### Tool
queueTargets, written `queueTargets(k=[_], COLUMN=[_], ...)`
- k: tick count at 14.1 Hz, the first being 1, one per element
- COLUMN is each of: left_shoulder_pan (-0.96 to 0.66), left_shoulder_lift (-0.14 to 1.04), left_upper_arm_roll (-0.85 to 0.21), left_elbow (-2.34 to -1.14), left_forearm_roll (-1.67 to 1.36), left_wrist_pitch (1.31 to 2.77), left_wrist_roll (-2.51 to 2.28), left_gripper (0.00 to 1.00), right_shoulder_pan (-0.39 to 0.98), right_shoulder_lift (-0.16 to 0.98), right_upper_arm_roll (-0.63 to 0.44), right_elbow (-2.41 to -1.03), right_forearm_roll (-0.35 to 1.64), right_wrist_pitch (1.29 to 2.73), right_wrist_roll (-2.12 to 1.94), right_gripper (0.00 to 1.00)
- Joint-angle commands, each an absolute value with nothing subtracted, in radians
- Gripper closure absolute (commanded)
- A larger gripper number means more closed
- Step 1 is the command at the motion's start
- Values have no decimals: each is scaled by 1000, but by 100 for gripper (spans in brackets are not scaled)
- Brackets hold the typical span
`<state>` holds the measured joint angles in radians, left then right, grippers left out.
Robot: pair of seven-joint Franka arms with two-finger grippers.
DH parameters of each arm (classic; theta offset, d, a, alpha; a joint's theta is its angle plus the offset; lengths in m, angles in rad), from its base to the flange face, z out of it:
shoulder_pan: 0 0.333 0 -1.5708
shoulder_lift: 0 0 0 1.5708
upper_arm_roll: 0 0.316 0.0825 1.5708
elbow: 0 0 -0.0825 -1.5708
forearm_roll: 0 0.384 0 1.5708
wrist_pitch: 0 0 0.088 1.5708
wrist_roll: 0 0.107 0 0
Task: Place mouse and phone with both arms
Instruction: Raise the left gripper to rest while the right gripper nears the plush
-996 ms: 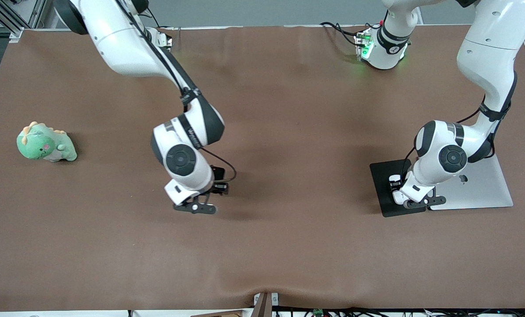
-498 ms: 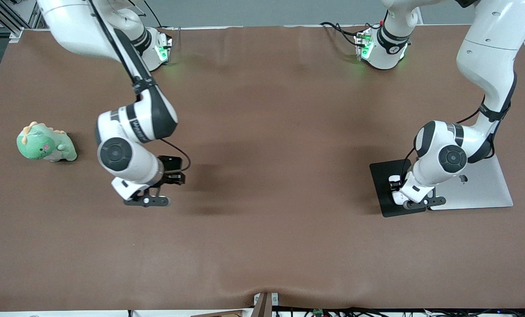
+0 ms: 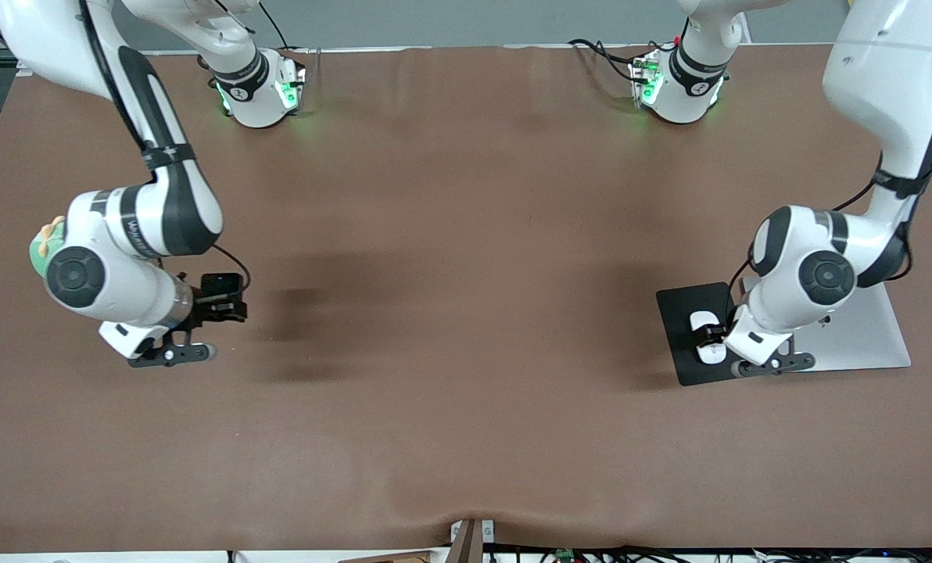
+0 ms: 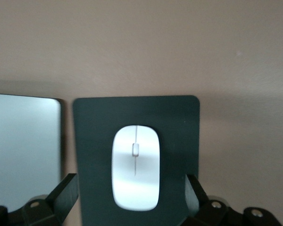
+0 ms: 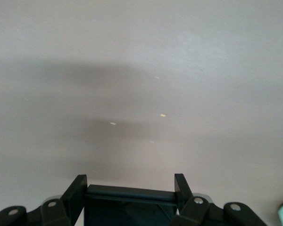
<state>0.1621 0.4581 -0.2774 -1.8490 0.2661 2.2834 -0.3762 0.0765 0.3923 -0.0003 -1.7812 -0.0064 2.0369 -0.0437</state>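
Seen from above, across a brown bench point(image 3: 466, 234) from two white robot arms.

Toward the right arm's end: a green plush toy point(image 3: 40, 242), mostly hidden by the arm's wrist. Just beside it, the right gripper point(image 5: 129, 188), hanging above bare bench. Fingers point(image 5: 78, 188) closed partway, one against each side of the phone point(image 5: 129, 209), black and glossy, carried off the surface and seen in the front view and the right wrist view.

Bare brown surface across the middle.

Toward the left arm's end: a matte black mat point(image 3: 673, 313), with a closed silver laptop point(image 3: 865, 336) just beside it. On the mat, the mouse point(image 4: 135, 167), white and oval, lying flat. Above it, the left gripper point(image 4: 132, 188), fingers point(image 4: 193, 193) spread wide, one either side of the mouse, touching neither flank, holding nothing.

Likely state: mouse placed, phone not yet set down.

To finish the phone well: keep it level and firmly pinched, choose open bench clear of the toy, lower slowly until it lies flat on the surface, only then open the fingers, then lift straight up to avoid dragging it. For the left arm: rise straight up, without nudging the mouse off the mat.
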Motion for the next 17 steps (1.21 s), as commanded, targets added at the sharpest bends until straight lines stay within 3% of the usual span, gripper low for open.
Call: queueTargets(k=[1, 4, 6, 17], left_shoulder_pan=[170, 172, 172, 190], left_shoulder_lift=[373, 362, 322, 109], left_upper_arm_roll=[-296, -296, -296, -285], left_elbow=[-1736, -1533, -1462, -1460], left_forearm_roll=[186, 153, 152, 69], left_wrist_pitch=[2085, 1817, 1697, 1603], left_wrist_roll=[-382, -379, -374, -114], left_gripper=[0, 0, 0, 0], right_shoulder_pan=[-11, -83, -130, -285], right_shoulder_lift=[345, 344, 350, 465], right_upper_arm_roll=[21, 21, 21, 15], right_elbow=[-1856, -1916, -1966, -2013], right_forearm_roll=[-12, -12, -12, -28], right_wrist_pitch=[2043, 2045, 2057, 2270], right_wrist_roll=[-142, -187, -202, -317], right_gripper=[100, 98, 95, 95])
